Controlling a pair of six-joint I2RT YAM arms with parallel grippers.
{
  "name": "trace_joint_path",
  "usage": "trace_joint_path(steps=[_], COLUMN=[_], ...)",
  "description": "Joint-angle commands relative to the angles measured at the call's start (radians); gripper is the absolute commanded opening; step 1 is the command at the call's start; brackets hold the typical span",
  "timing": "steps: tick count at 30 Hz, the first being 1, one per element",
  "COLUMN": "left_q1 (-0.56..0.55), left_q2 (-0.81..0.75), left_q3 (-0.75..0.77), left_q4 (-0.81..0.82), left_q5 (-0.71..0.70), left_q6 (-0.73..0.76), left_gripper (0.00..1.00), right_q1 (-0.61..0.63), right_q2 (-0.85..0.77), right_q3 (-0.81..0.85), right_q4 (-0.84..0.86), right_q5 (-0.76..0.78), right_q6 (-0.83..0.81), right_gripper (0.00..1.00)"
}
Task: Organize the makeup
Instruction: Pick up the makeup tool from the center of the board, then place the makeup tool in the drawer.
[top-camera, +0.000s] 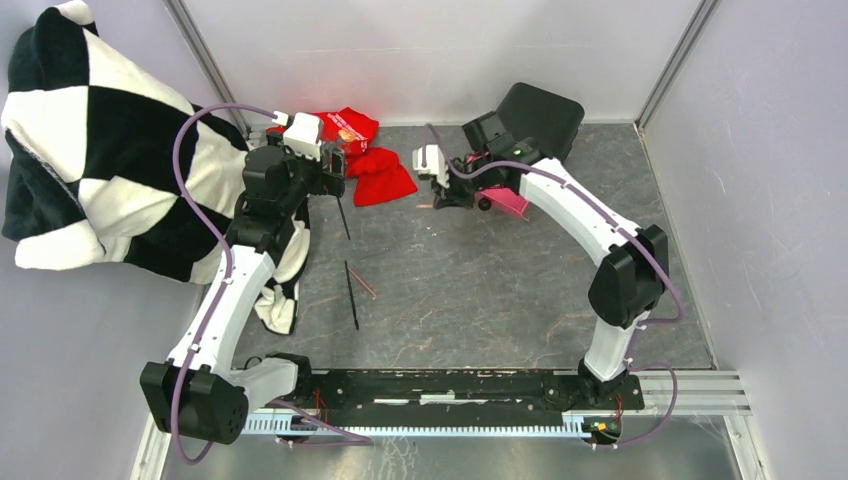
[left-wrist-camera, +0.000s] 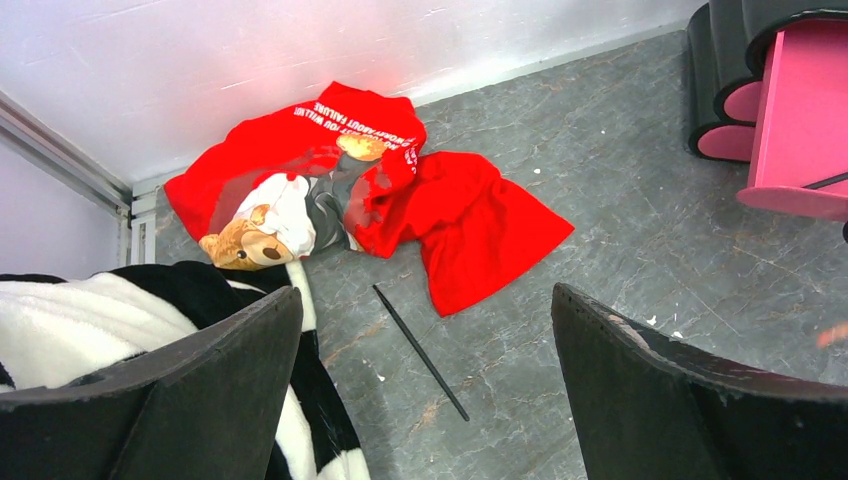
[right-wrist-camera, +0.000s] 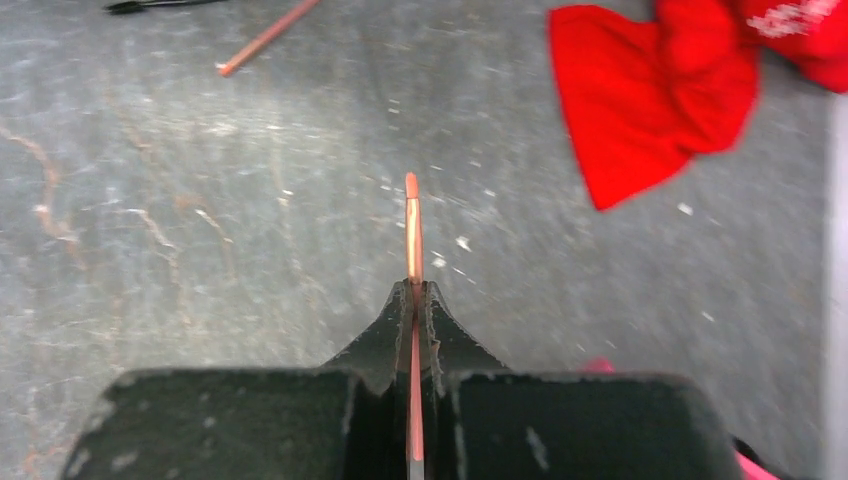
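Note:
My right gripper (right-wrist-camera: 413, 290) is shut on a thin brown pencil (right-wrist-camera: 412, 225), which sticks out past the fingertips above the floor. In the top view this gripper (top-camera: 437, 203) sits just left of the pink drawer (top-camera: 510, 203). My left gripper (left-wrist-camera: 425, 297) is open and hangs above a thin black pencil (left-wrist-camera: 420, 352) that lies on the floor between its fingers (left-wrist-camera: 230, 380). From above, that gripper (top-camera: 335, 172) is beside the red cloth, with the pencil (top-camera: 343, 218) below it. A second black pencil (top-camera: 352, 295) and another brown pencil (top-camera: 363, 284) lie mid-floor.
A red cloth (top-camera: 372, 160) with a bear print lies at the back. The black box (top-camera: 530, 120) with pink drawers (left-wrist-camera: 800, 110) stands at the back right. A black-and-white blanket (top-camera: 90, 150) covers the left side and hangs by the left arm.

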Motion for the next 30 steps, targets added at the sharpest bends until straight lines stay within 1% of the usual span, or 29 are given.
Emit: trace_joint_path(steps=[1, 4, 9, 12, 16, 19, 21, 23, 24, 26, 27, 30], left_q1=[0.006, 0.006, 0.006, 0.006, 0.006, 0.006, 0.006, 0.006, 0.006, 0.006, 0.006, 0.006], left_q2=[-0.024, -0.027, -0.030, -0.029, -0.024, -0.020, -0.012, 0.005, 0.015, 0.040, 0.053, 0.092], left_q3=[-0.004, -0.005, -0.008, -0.013, -0.020, -0.026, -0.028, -0.025, -0.024, -0.021, -0.020, -0.019], left_q4=[0.035, 0.035, 0.037, 0.042, 0.050, 0.054, 0.052, 0.041, 0.034, 0.027, 0.023, 0.010], left_q5=[0.019, 0.021, 0.021, 0.019, 0.021, 0.023, 0.032, 0.043, 0.049, 0.064, 0.072, 0.098], left_q6=[-0.030, -0.026, -0.024, -0.020, -0.010, 0.003, 0.018, 0.030, 0.035, 0.044, 0.048, 0.052], left_gripper=[1.00, 1.00, 1.00, 1.00, 1.00, 1.00, 1.00, 1.00, 1.00, 1.00, 1.00, 1.00], right_q1=[-0.087, -0.148, -0.209, -0.229, -0.235, -0.237, -0.238, -0.243, -0.243, -0.244, -0.244, -0.244], right_q2=[-0.029, -0.001, 0.065, 0.101, 0.147, 0.178, 0.191, 0.192, 0.188, 0.174, 0.164, 0.129], right_q3=[0.098, 0.168, 0.254, 0.256, 0.257, 0.258, 0.257, 0.248, 0.244, 0.230, 0.225, 0.219], right_q4=[-0.036, -0.085, -0.154, -0.162, -0.159, -0.155, -0.147, -0.134, -0.125, -0.107, -0.098, -0.087], right_q5=[0.109, 0.156, 0.264, 0.332, 0.397, 0.433, 0.456, 0.471, 0.473, 0.473, 0.469, 0.442], right_q6=[-0.010, -0.063, -0.176, -0.240, -0.284, -0.299, -0.301, -0.302, -0.301, -0.291, -0.287, -0.270], right_gripper=[0.00, 0.00, 0.00, 0.00, 0.00, 0.04, 0.10, 0.20, 0.26, 0.41, 0.47, 0.60])
